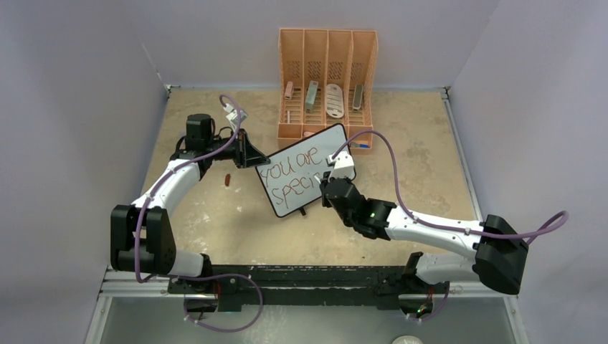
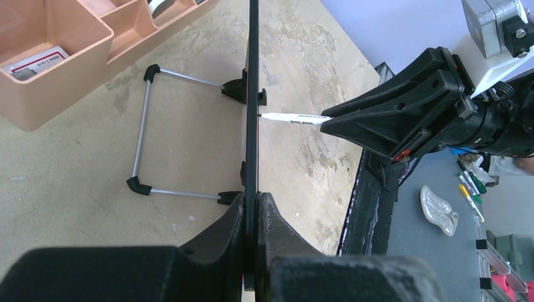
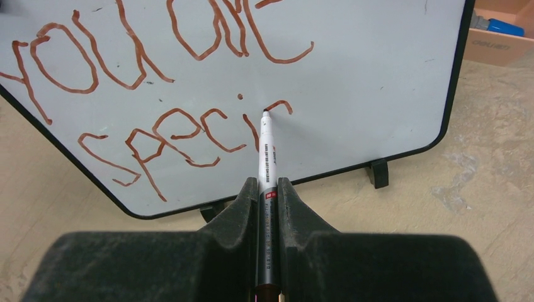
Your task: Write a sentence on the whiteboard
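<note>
The whiteboard [image 1: 305,168] stands tilted on its feet in front of the orange organizer. Red-brown letters [image 3: 182,75] read "you are" above "speci" plus the start of another stroke. My left gripper [image 2: 258,200] is shut on the whiteboard's left edge [image 2: 252,94], seen edge-on. My right gripper [image 3: 267,187] is shut on a white and grey marker [image 3: 266,163]; the marker tip touches the board at the end of the second line. In the top view the right gripper [image 1: 331,179] sits at the board's lower right and the left gripper [image 1: 252,156] at its left edge.
The orange organizer [image 1: 327,50] with several items in its slots stands behind the board. A small red-brown marker cap [image 1: 227,180] lies on the table left of the board. The board's wire stand [image 2: 143,126] rests on the tan tabletop. Grey walls enclose the table.
</note>
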Controlling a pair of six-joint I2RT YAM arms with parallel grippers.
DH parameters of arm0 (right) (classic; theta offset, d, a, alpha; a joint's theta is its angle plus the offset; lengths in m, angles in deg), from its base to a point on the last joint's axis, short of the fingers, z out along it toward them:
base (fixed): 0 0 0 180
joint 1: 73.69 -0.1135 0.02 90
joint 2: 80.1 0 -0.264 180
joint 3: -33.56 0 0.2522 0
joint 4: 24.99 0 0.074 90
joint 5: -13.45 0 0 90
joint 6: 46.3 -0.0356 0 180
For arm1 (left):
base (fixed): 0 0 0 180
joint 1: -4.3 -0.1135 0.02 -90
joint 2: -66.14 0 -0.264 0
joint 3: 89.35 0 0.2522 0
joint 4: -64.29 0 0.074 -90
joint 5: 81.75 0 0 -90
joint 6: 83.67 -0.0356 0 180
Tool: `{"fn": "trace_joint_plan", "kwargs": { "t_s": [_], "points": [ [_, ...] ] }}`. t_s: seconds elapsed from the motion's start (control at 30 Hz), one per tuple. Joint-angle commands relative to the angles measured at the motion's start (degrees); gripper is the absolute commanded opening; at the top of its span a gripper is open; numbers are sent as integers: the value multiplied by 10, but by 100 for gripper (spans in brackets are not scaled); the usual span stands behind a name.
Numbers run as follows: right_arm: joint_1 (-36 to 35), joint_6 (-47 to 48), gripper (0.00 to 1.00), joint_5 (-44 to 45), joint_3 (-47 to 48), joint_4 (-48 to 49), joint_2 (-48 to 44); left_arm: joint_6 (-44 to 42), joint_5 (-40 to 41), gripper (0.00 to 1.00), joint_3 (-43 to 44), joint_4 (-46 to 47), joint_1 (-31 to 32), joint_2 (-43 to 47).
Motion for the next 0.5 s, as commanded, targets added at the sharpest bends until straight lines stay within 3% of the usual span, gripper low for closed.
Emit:
{"fn": "trace_joint_plan", "kwargs": {
  "t_s": [0.0, 0.47],
  "points": [
    [2, 3, 0, -31, 17, 8, 10, -14, -4, 0, 18, -4, 5, 7],
    [2, -24, 0, -33, 12, -50, 14, -13, -5, 0, 17, -3, 5, 7]
  ]
}}
